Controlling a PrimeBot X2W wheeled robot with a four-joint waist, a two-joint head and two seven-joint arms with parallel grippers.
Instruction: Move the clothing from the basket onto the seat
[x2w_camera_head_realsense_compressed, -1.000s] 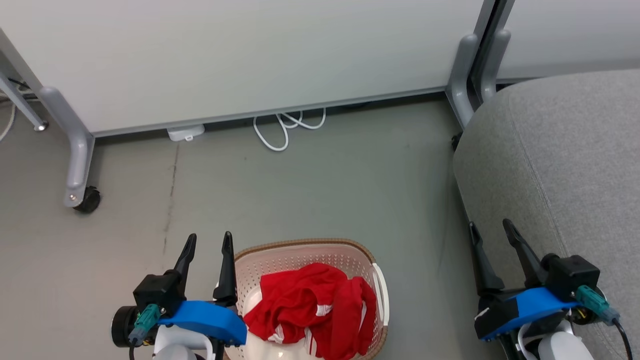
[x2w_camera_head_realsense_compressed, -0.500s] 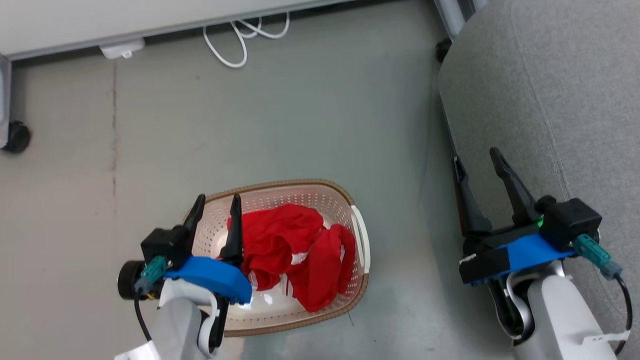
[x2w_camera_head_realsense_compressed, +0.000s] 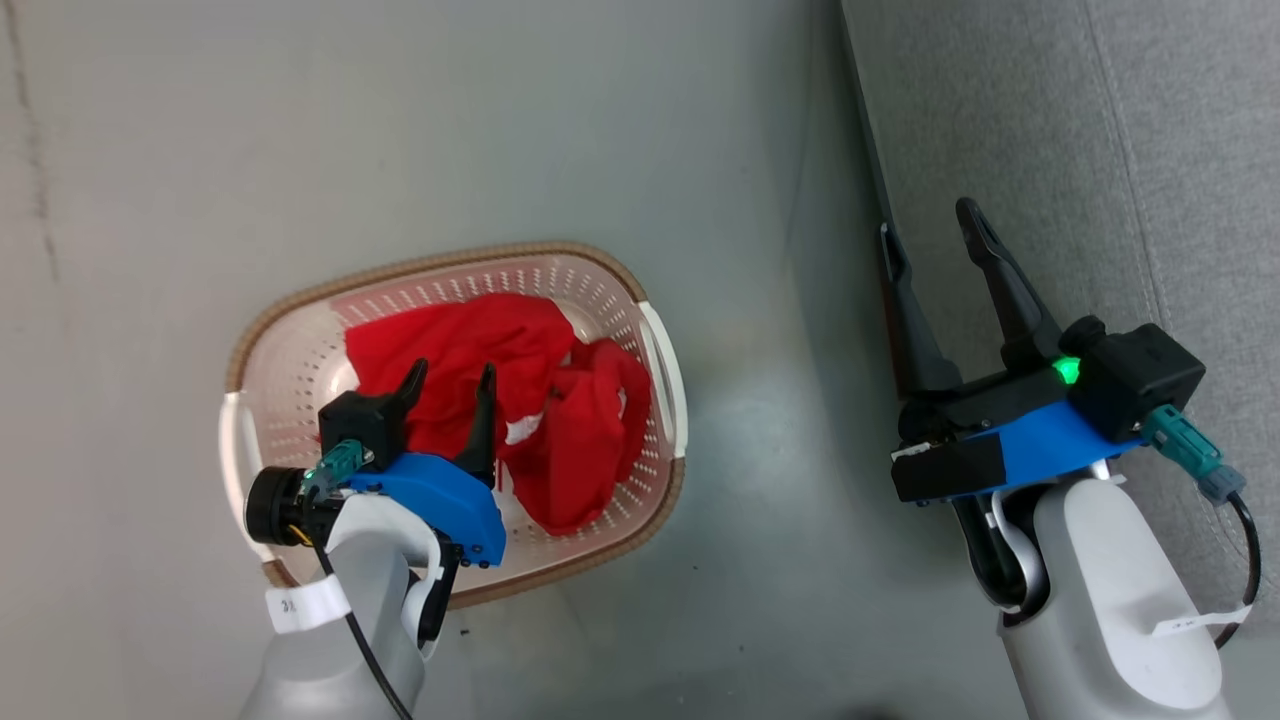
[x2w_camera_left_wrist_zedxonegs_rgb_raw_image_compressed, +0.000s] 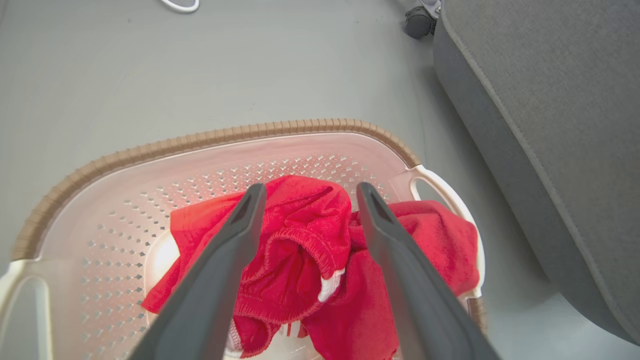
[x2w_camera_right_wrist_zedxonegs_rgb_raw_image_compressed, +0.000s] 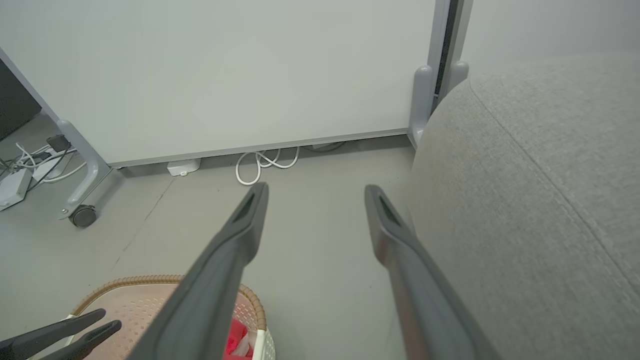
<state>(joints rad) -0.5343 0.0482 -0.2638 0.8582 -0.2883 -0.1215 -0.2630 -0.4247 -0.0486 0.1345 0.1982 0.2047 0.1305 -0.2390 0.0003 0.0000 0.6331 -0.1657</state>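
**Hovering over the laundry basket, nothing grabbed yet**

So my left gripper (x2w_camera_head_realsense_compressed: 453, 368) is spread wide over the basket (x2w_camera_head_realsense_compressed: 420, 262), both fingers pointing down at the clothing (x2w_camera_head_realsense_compressed: 510, 325). From my left wrist view the red pile sits right between the two fingers, with an elastic-looking hem and a bit of white trim in the gap. Can't tell whether the tips actually touch the fabric, but nothing is pinched. All the red stuff is bunched inside the basket, more toward the side nearest the seat (x2w_camera_head_realsense_compressed: 1100, 150), and the pale perforated bottom shows on the other side.

My right gripper (x2w_camera_head_realsense_compressed: 927, 220) is spread apart too and empty. It hangs over the strip of grey floor (x2w_camera_head_realsense_compressed: 500, 120) right at the seat's edge, one finger in front of the cushion's side, green light glowing on it. The basket stands on the floor, near the seat but not touching it. My right wrist view also catches a white cable (x2w_camera_right_wrist_zedxonegs_rgb_raw_image_compressed: 260, 165) looped at the foot of a pale panel (x2w_camera_right_wrist_zedxonegs_rgb_raw_image_compressed: 225, 75), plus a caster wheel (x2w_camera_right_wrist_zedxonegs_rgb_raw_image_compressed: 82, 216).
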